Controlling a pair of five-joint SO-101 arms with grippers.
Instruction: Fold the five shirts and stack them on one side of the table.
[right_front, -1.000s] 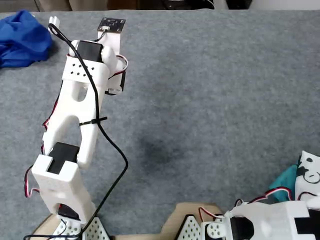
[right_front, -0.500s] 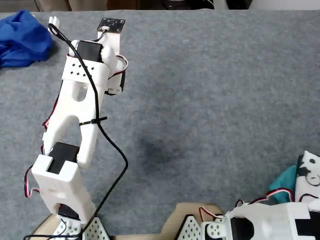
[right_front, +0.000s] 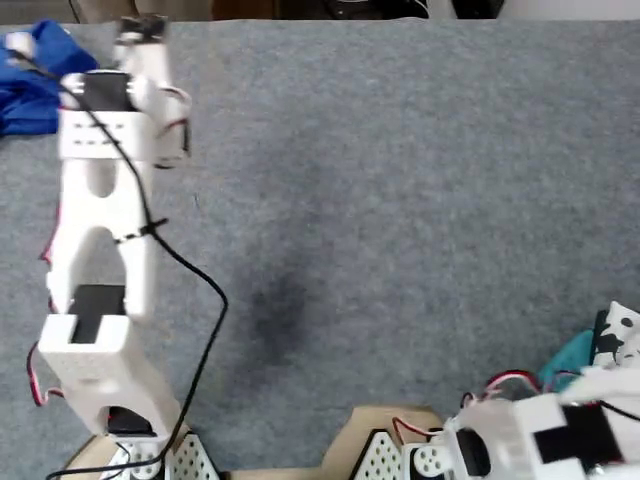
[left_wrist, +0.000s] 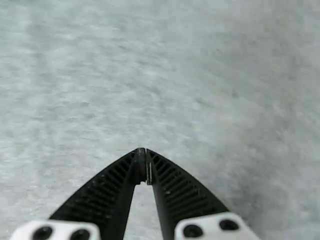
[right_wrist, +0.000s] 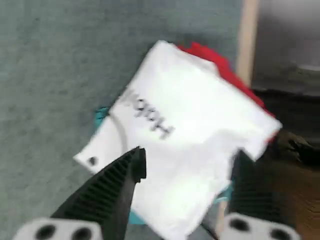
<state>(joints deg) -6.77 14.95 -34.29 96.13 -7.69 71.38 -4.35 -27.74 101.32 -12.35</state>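
The left pincer (left_wrist: 141, 167) is pressed together: its two black, ribbed fingers (left_wrist: 105, 195) meet at their pointed tips and nothing is between them. It hangs over the grey table cover (left_wrist: 150, 75), which looks soft and felt-like, with a fine fuzzy grain.

The right pincer (right_wrist: 192, 165) is spread wide and holds nothing. Its fingers (right_wrist: 112, 192) are of the same black ribbed plastic. Under it lies a white shirt (right_wrist: 190, 135), folded to a roughly square shape, with dark print on the cloth. It rests on a teal shirt (right_wrist: 102, 114) and a red shirt (right_wrist: 210, 57), whose edges stick out from below. This pile is at the right edge of the table, in the corner on the side where the arms stand, beside a pale wooden strip (right_wrist: 248, 40).

The left arm (right_front: 100, 200) is made of white, blocky plastic parts, with a thin black cable (right_front: 200, 330) hanging in a curve along it. It stretches to the far left corner, where a blue shirt (right_front: 30, 85) lies crumpled in loose folds. The right arm (right_front: 540, 445) is low at the near edge, next to the pile.

Compared with half a second ago, the left arm has swung to the left, so its wrist is now just beside the blue shirt. The right arm has also turned a little at the near edge.
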